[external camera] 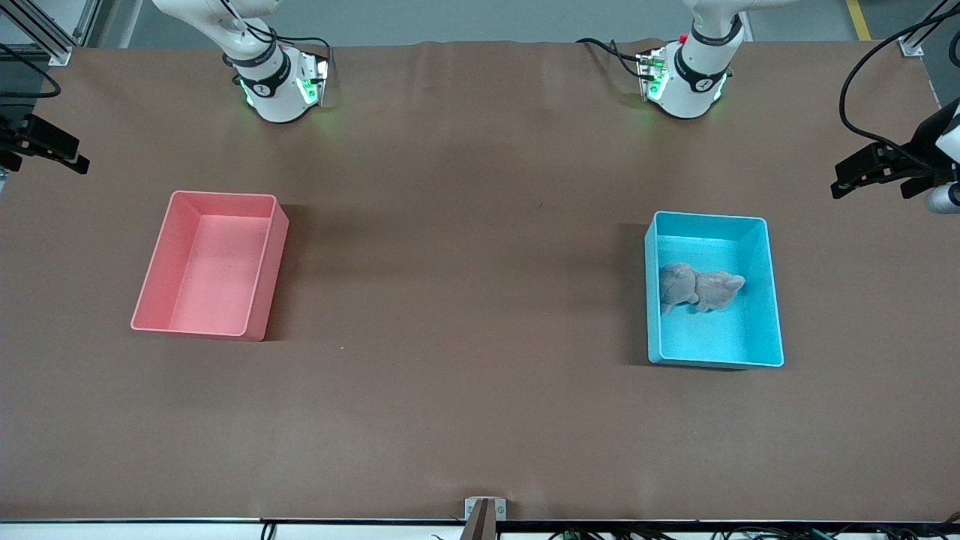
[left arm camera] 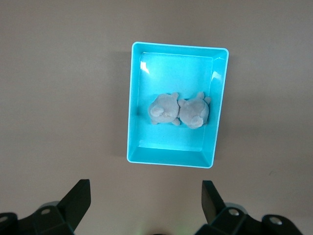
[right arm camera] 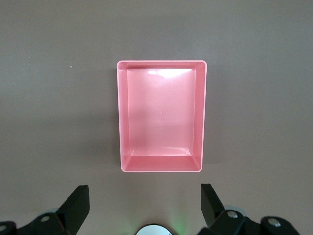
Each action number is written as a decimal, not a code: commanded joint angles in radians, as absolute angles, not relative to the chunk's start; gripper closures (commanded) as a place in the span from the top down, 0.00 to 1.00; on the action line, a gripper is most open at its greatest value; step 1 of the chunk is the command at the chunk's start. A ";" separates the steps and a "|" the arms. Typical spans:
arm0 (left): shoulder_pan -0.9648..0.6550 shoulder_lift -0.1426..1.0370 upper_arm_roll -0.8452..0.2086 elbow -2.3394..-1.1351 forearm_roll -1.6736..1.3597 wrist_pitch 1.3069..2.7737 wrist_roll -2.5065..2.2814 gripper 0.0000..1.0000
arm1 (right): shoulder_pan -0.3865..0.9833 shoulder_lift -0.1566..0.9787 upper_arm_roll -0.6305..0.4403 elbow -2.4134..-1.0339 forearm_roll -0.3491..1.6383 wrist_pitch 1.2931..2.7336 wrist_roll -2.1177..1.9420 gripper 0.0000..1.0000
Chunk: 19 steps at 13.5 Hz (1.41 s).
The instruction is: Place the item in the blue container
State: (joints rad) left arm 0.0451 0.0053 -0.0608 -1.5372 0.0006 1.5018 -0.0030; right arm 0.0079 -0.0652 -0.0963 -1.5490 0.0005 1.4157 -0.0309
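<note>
Brown table (external camera: 465, 300), grey plush toy (external camera: 697, 287) in blue container (external camera: 772, 300) (left end effector (left arm camera: 145, 205) above, open)

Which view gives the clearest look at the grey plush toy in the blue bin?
The left wrist view: it looks straight down on the grey plush toy lying inside the blue container, with nothing covering it. The front view shows the same toy smaller and at a slant. The right wrist view shows only the pink bin.
</note>
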 commanded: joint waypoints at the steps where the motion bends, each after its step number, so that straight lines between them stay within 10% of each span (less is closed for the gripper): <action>1: 0.003 0.014 -0.019 -1.514 -0.003 1.500 -0.014 1.00 | 0.006 -0.095 -0.097 -1.580 0.014 1.405 -0.041 1.00; 19: -0.028 0.005 0.017 -1.509 -0.015 1.499 -0.012 1.00 | 0.018 -0.095 -0.089 -1.559 -0.012 1.391 -0.098 1.00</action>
